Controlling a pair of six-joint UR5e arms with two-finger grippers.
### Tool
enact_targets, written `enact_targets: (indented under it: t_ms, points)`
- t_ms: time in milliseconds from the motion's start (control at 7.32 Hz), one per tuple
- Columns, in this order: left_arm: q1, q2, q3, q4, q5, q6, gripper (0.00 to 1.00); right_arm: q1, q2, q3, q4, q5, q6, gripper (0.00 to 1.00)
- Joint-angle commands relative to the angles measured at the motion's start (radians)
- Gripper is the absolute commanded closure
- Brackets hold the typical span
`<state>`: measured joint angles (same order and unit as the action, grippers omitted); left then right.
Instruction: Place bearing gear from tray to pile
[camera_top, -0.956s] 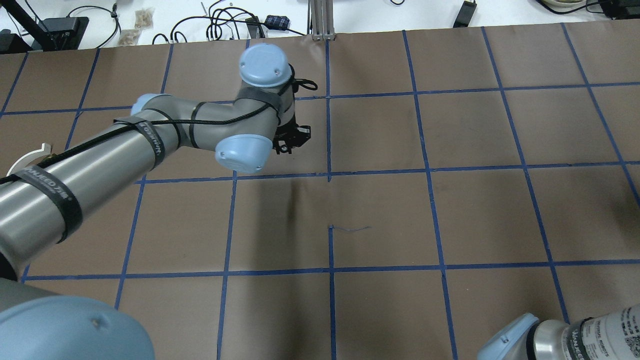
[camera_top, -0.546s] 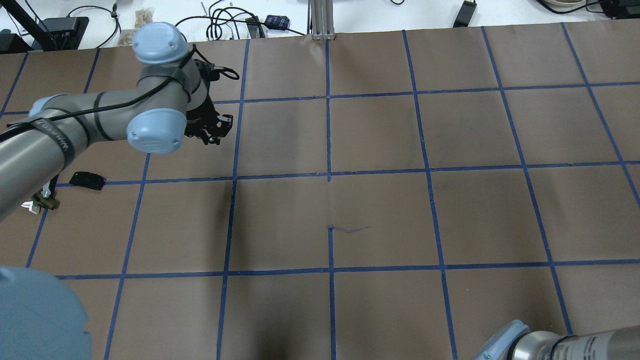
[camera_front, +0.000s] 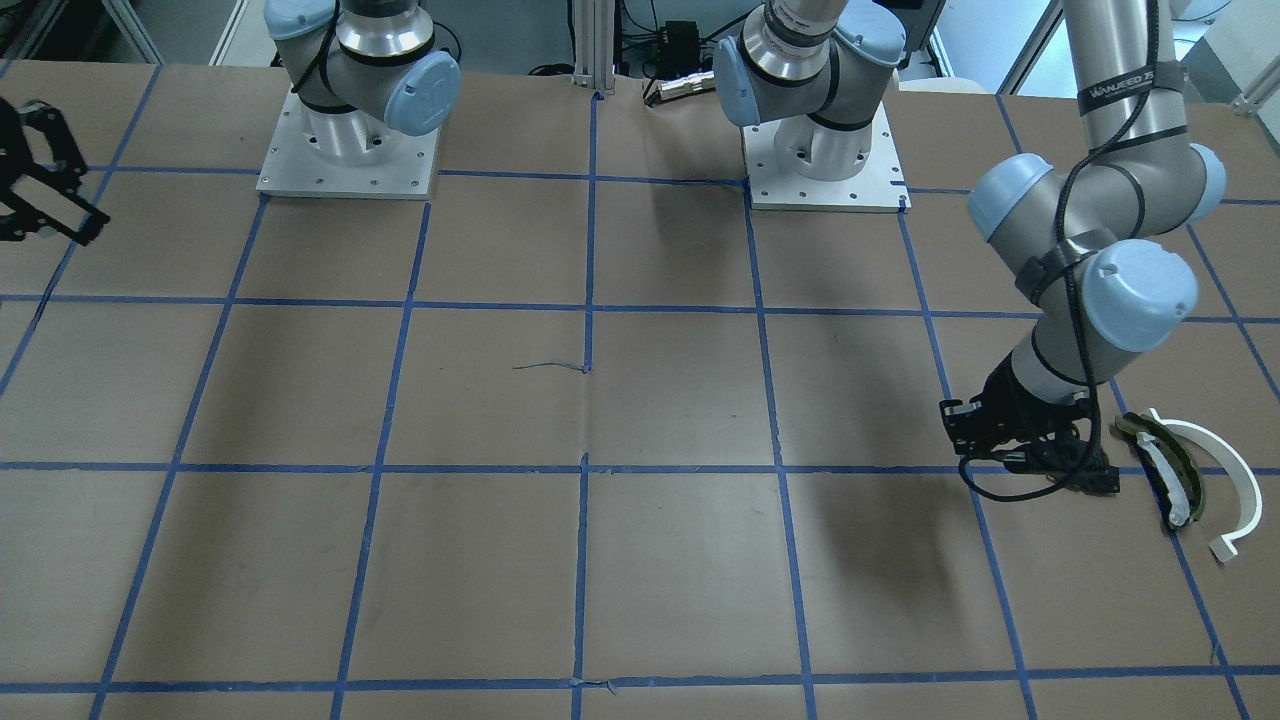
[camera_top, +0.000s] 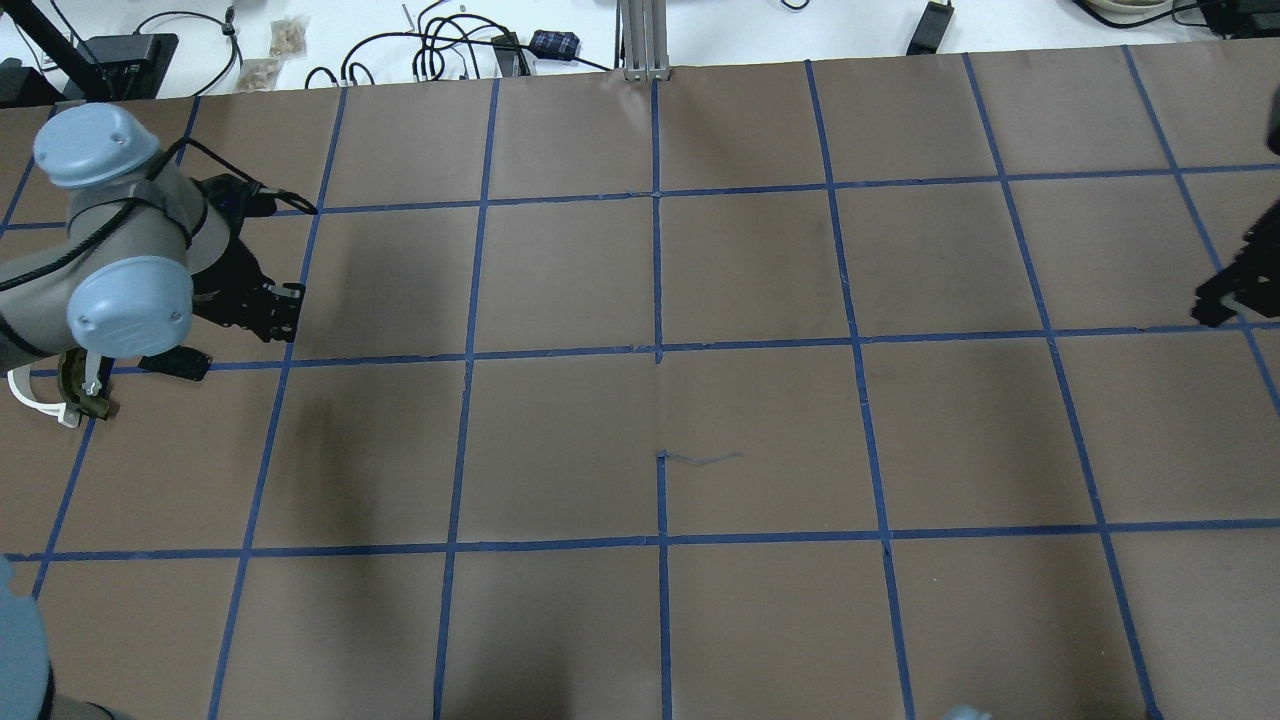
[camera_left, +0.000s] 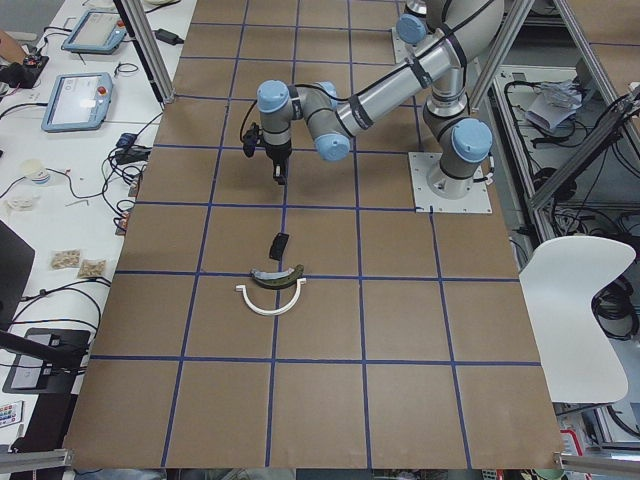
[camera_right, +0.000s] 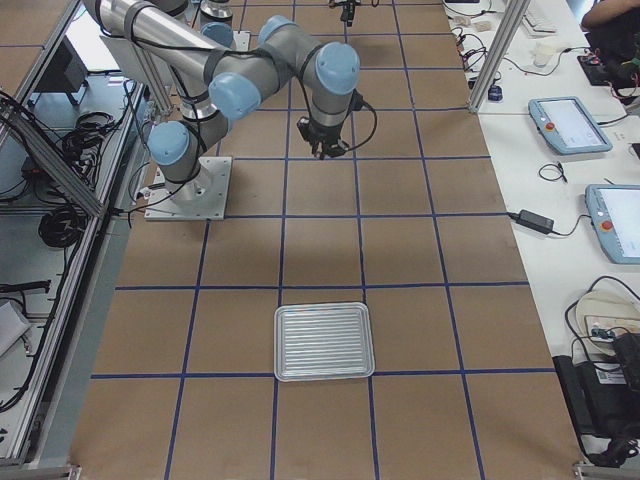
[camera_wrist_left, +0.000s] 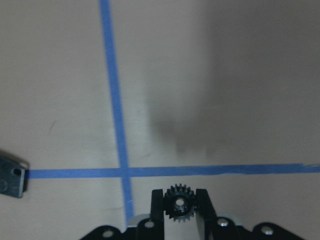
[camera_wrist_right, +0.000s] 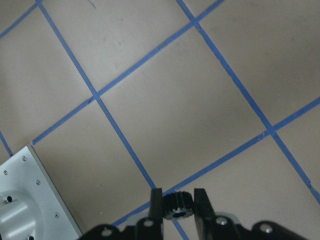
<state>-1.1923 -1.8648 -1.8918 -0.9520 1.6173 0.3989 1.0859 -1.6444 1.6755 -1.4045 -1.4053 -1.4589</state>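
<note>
My left gripper (camera_wrist_left: 180, 196) is shut on a small black toothed bearing gear (camera_wrist_left: 180, 204) with a pale hole. In the overhead view it (camera_top: 270, 310) hangs just right of the pile: a flat black plate (camera_top: 175, 362), a dark olive curved piece (camera_front: 1165, 460) and a white arc (camera_front: 1235, 480). The plate's corner shows at the left wrist view's edge (camera_wrist_left: 10, 176). My right gripper (camera_wrist_right: 177, 196) is shut on a similar black gear (camera_wrist_right: 176, 206) and sits at the overhead view's right edge (camera_top: 1235, 292).
A silver tray (camera_right: 280, 345) lies at the table's right end with nothing visible in it. Brown paper with blue tape lines covers the table. Both arm bases (camera_front: 345, 150) stand at the near edge. Cables and boxes lie beyond the far edge.
My left arm has swung left from the table's middle to beside the pile. My right gripper has come into view at the right edge.
</note>
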Motion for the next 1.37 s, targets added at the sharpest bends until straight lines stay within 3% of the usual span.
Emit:
enact_targets:
  t_ms: [0,273,410,546,683,820,956,1093,1230]
  points:
    - [0.153,-0.023,-0.016,0.047,-0.002,0.102,0.87,0.362,0.014,0.012,-0.145,0.074,0.518,0.84]
    - [0.255,-0.019,-0.033,0.049,-0.004,0.226,0.86,0.671,0.166,0.004,-0.452,0.057,0.972,0.83]
    - [0.302,-0.03,-0.042,0.05,-0.007,0.304,0.84,0.766,0.251,0.003,-0.6,0.054,1.159,0.82]
    - [0.337,-0.034,-0.052,0.05,-0.013,0.319,0.72,0.825,0.303,0.006,-0.699,0.028,1.243,0.82]
    - [0.345,-0.036,-0.062,0.05,-0.013,0.308,0.37,0.839,0.319,0.003,-0.715,0.007,1.24,0.8]
    - [0.339,-0.033,-0.049,0.05,-0.014,0.301,0.25,0.839,0.318,0.003,-0.711,0.002,1.232,0.79]
    - [0.336,-0.034,-0.047,0.05,-0.016,0.301,0.24,0.839,0.316,0.007,-0.711,-0.016,1.236,0.76]
    - [0.333,-0.033,-0.038,0.05,-0.016,0.299,0.22,0.841,0.319,0.009,-0.715,-0.017,1.247,0.25]
    - [0.321,-0.03,-0.011,0.036,-0.016,0.273,0.2,0.839,0.321,0.013,-0.721,-0.02,1.247,0.0]
